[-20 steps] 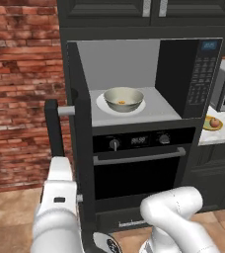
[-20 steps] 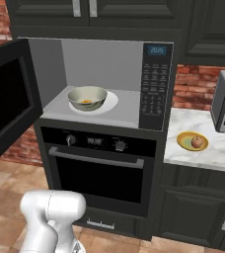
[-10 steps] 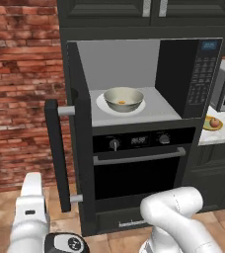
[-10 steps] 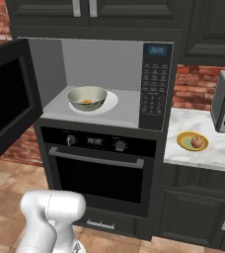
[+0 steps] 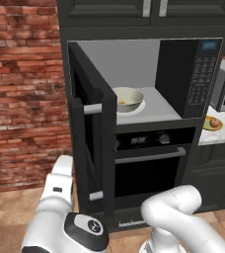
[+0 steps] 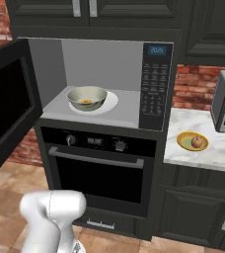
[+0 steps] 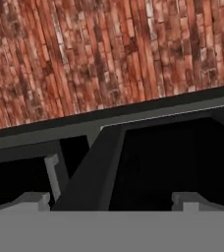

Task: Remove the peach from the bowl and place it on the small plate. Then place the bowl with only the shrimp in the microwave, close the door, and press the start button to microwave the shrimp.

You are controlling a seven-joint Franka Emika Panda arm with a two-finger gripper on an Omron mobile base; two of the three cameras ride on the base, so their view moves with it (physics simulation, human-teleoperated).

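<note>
Bowl (image 6: 87,97): a pale green bowl sitting inside the open microwave (image 6: 151,79), on the round white turntable toward the left of the cavity floor.
Shrimp (image 6: 86,102): a small orange piece lying in the bottom of the bowl.
Peach (image 6: 198,142): resting on the small plate (image 6: 185,140), a yellow one, on the marble table (image 6: 218,153) to the right of the microwave, near its front edge.
Microwave door (image 5: 91,143): swung partway out on its left hinge, its black bar handle (image 5: 99,108) on the outer face; in the left base view its edge hides the left rim of the bowl.
Gripper (image 7: 111,199): in the hand view it faces the dark door edge, with red brick wall (image 7: 109,54) beyond.
Jaws: spread wide, nothing between them; two grey tips low in the hand view.
Oven (image 6: 97,170): built in directly below the microwave, door closed.
</note>
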